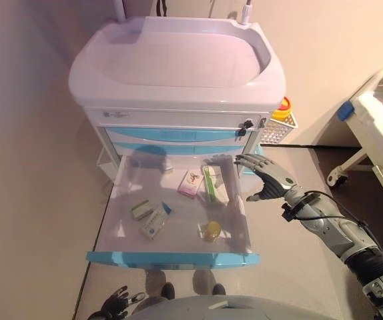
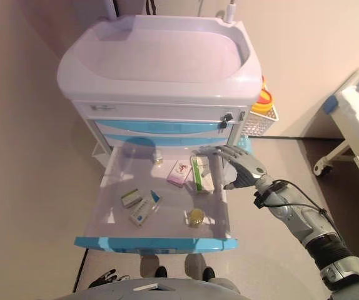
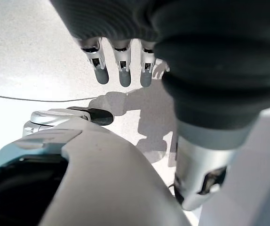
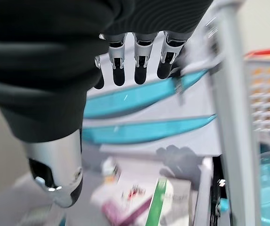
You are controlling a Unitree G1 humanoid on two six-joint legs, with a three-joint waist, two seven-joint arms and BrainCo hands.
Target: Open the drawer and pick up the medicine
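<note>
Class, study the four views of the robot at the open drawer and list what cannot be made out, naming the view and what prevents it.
- Pale grey-and-blue medical cart: closed upper drawers hide their contents, eye views.
- Small white bottle at the drawer's back: too small to identify.
- White-and-green medicine box: blurred, cut by the right wrist view's edge.
- Left hand: cut by the left eye view's bottom edge.
- Right hand: open, beside the drawer's wall.

— Any writing you can make out?
— Nothing legible. The boxes [image 1: 191, 181] in the drawer [image 1: 121, 200] carry print, too small to read.
— And the cart [image 1: 178, 67] itself?
— A small label [image 1: 116, 114] sits at the left end of its front panel; its words cannot be read either.
</note>
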